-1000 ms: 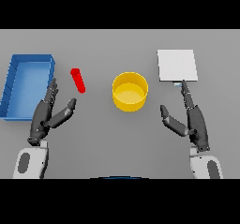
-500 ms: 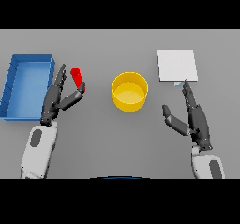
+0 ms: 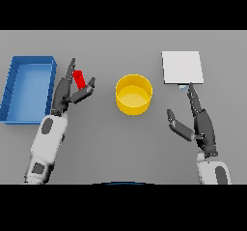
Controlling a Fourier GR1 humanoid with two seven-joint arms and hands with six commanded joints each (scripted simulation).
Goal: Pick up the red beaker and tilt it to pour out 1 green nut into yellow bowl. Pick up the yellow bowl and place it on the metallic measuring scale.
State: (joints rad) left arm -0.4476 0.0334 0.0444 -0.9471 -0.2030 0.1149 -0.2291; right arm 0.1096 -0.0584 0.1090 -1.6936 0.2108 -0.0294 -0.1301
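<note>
Grey table point(image 3: 120, 143). Blue tray point(image 3: 14, 87) far left. White square metallic measuring scale point(image 3: 182, 66) upper right. Yellow bowl point(image 3: 133, 94) centre, well apart from scale. Left robot hand point(image 3: 67, 92) fingers straight, spread around red beaker point(image 3: 80, 79), contact unclear. Right robot hand point(image 3: 200, 121) relaxed, fingers apart, just below scale.
</note>
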